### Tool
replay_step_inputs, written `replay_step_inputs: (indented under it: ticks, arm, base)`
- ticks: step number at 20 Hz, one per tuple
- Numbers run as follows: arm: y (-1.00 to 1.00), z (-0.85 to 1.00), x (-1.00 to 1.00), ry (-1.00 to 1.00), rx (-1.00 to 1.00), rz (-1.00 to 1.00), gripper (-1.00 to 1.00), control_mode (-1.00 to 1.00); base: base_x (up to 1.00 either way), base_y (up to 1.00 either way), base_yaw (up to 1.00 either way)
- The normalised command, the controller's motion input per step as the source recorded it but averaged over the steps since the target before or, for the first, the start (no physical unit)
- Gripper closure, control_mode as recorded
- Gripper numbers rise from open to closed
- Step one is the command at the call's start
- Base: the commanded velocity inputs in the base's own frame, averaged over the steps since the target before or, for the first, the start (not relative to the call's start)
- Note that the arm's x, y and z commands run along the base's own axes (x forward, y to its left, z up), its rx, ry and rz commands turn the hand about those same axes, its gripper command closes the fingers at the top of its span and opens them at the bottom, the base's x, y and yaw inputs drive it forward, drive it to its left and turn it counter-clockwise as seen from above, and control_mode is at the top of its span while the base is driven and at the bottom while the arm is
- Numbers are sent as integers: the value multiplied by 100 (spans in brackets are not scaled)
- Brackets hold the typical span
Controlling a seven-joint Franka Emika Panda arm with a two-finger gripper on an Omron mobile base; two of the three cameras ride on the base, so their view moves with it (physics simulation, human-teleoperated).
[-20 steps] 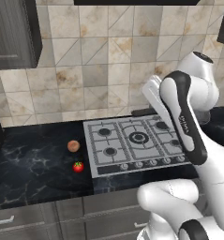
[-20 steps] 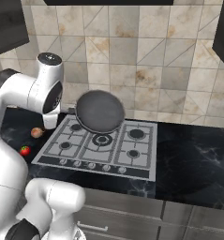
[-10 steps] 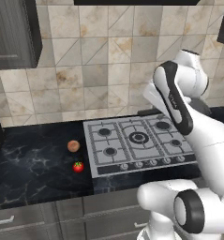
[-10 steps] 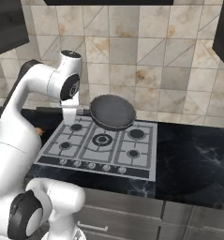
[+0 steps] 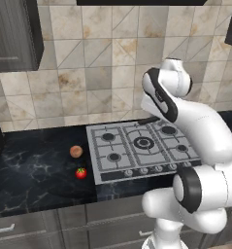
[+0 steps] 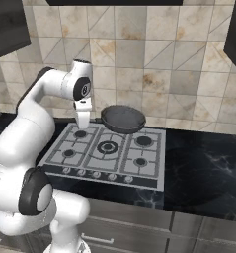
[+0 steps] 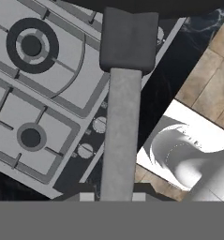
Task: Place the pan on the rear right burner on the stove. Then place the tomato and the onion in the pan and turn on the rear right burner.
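While the gripper (image 6: 84, 124) pinches the handle of the pan (image 6: 122, 119), its jaws pressed against that handle, the pan hangs above the far middle of the stove (image 6: 154, 170), between the far left and far right burners. In the right base view the pan sits level, clear of the grates, with the rear right burner (image 6: 143, 141) just to its right and nearer the camera. In the hand view the handle (image 7: 119, 140) runs up from the bottom edge to a dark bracket, with the stove's knobs and grates below it. On the dark counter (image 5: 30, 165) left of the stove, the onion (image 5: 76, 151) lies farther back and the tomato (image 5: 80, 172) nearer, apart from each other.
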Motion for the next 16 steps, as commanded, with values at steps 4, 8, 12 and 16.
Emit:
replay_step_inputs:
  ticks: [4,8,12,16]
  arm:
    - [0,-20,11,0,-3,0,100,-100]
    - [-2,-15,15,0,0,0,100,-100]
    - [-7,-9,8,-1,0,-1,100,-100]
    - [-7,-8,3,-8,-1,-4,100,-100]
  base:
    - [0,0,0]
    - [0,0,0]
    - [0,0,0]
    - [0,0,0]
